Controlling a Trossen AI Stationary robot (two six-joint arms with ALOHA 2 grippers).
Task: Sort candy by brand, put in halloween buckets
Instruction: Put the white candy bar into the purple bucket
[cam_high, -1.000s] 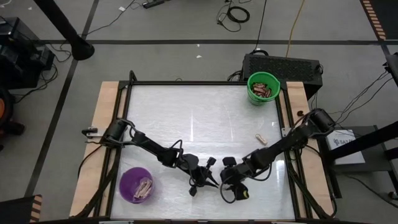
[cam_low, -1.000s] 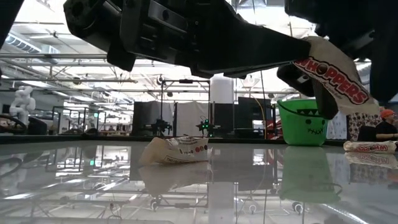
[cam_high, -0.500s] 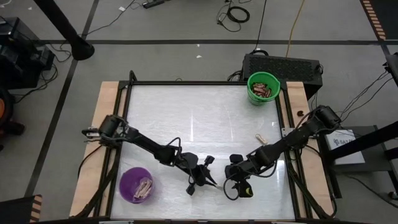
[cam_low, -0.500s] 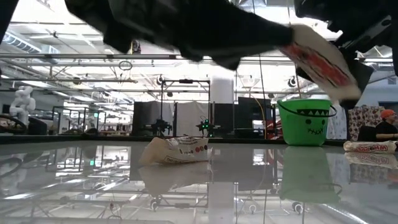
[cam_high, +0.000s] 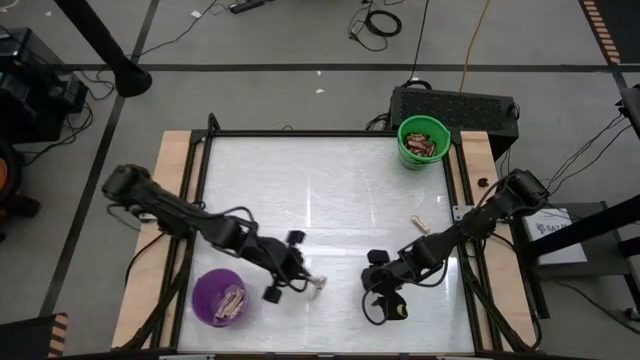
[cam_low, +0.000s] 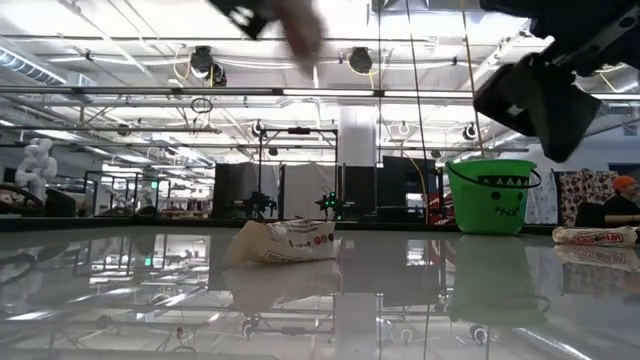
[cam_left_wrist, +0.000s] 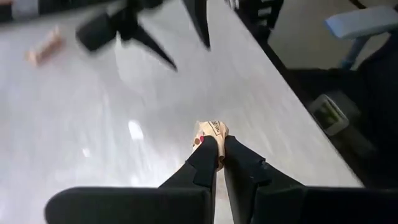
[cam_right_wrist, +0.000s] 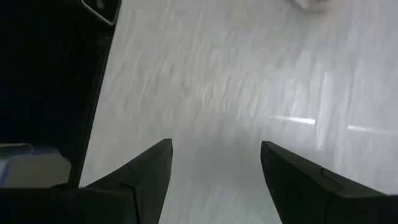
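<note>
Left arm stretched raised from table's left edge toward near middle, elbow bent, wrist angled right; left gripper (cam_high: 308, 283) over near-centre, fingers (cam_left_wrist: 208, 157) pinched together on pale candy wrapper (cam_left_wrist: 211, 130). Right arm reaching in from right edge, forearm slanting down toward near centre; right gripper (cam_high: 385, 303) hanging just right of left one, apart from it, fingers (cam_right_wrist: 149, 163) spread wide, nothing between them

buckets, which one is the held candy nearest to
The purple bucket; the left gripper carries the candy beside it, far from the green bucket.
</note>
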